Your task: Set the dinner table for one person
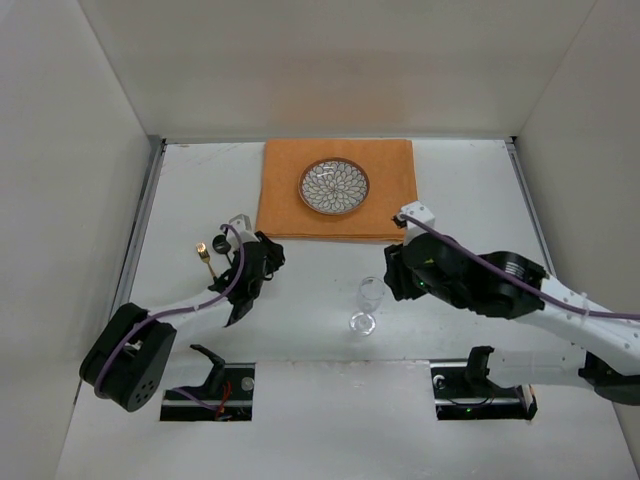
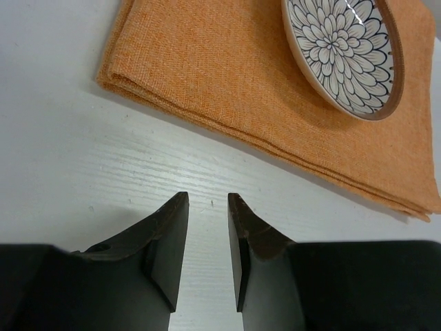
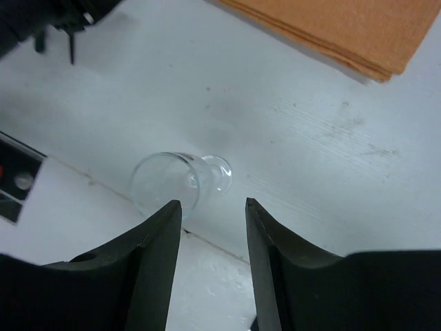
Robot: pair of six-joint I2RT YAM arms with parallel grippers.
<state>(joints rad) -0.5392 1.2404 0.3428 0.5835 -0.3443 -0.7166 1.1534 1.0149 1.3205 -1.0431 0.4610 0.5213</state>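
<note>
Shows a white table spanning the view, an orange mat with patterned plate at its far middle. Left hand slightly parted, empty. Right hand open, empty, near a clear glass.

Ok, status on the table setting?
Left gripper open, empty. Right gripper open, glass just ahead. Plate on placemat; fork on bare dinner table. Nothing blocking.

Floral plate on orange placemat; clear glass apart.
</note>
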